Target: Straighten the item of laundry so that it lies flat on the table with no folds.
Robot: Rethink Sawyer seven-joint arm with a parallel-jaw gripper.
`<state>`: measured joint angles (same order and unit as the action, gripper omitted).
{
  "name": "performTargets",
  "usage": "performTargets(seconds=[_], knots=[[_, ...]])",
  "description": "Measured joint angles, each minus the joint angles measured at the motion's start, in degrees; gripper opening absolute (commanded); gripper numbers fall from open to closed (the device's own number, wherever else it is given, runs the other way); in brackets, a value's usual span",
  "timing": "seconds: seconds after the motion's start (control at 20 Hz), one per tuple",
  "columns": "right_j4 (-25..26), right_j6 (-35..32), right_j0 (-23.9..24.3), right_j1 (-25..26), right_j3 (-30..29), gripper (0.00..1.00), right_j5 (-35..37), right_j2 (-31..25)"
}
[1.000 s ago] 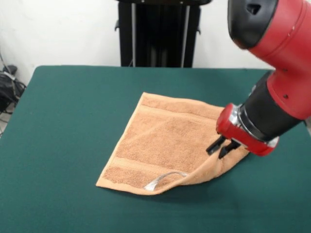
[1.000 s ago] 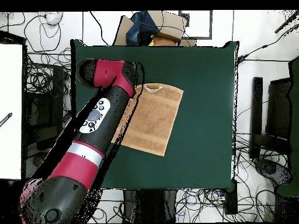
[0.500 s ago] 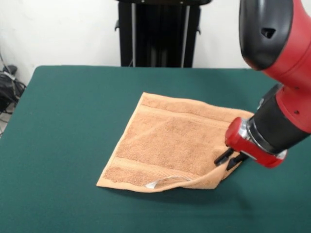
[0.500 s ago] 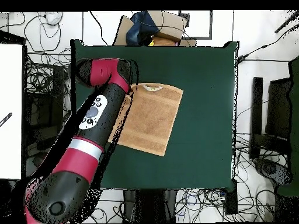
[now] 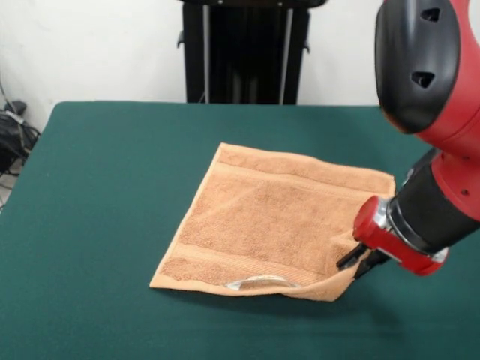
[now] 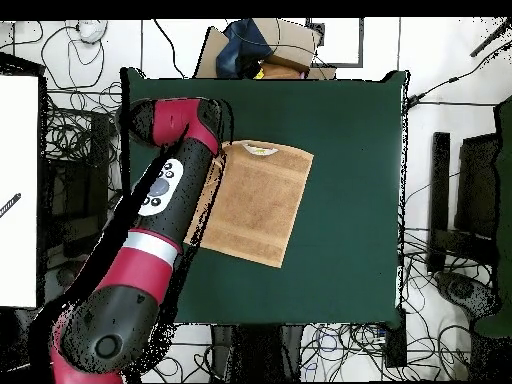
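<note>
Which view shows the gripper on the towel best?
The front view: the gripper is shut on the towel at its raised near corner. In the overhead view the arm hides the gripper; only the towel shows.

This is a robotics lab. A green felt-topped table [image 6: 350, 200] stands between other tables on a pale floor, ringed by loose black cables [image 6: 75, 130] that trail all round it. A red and black robot arm [image 6: 150, 240] reaches over the top. Behind the table rises a black metal stand [image 5: 244, 51] against a bare white wall [image 5: 90, 45]. Cardboard boxes [image 6: 270, 45] sit beyond one edge.
</note>
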<state>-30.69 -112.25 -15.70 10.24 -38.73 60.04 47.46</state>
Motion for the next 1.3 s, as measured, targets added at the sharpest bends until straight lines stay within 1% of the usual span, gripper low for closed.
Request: performTargets(seconds=[0.4, 0.55, 0.6, 0.8, 0.85, 0.9, 1.0, 1.05, 1.15, 1.3], knots=[[-0.48, -4.53, 1.44, 0.73, 2.61, 0.0, 2.27, 0.02], [-1.18, -6.08, 2.51, 1.6, 4.96, 0.0, 3.99, 0.22], [-1.89, -7.45, 3.61, 2.63, 7.39, 0.0, 5.78, 0.69], [-3.73, -9.93, 6.09, 4.81, 12.41, 0.0, 9.36, 2.48], [-4.94, -11.18, 7.4, 5.9, 14.92, 0.0, 11.12, 3.58], [-5.29, -11.53, 7.74, 6.16, 15.54, 0.0, 11.55, 3.84], [-7.44, -12.96, 9.5, 7.55, 18.67, 0.0, 13.56, 5.61], [-10.46, -14.59, 11.49, 9.04, 21.92, 0.0, 15.58, 8.01], [-13.26, -15.88, 13.17, 10.2, 24.37, 0.0, 16.98, 10.31], [-20.28, -18.72, 16.79, 12.36, 28.84, 0.0, 19.33, 15.91]])
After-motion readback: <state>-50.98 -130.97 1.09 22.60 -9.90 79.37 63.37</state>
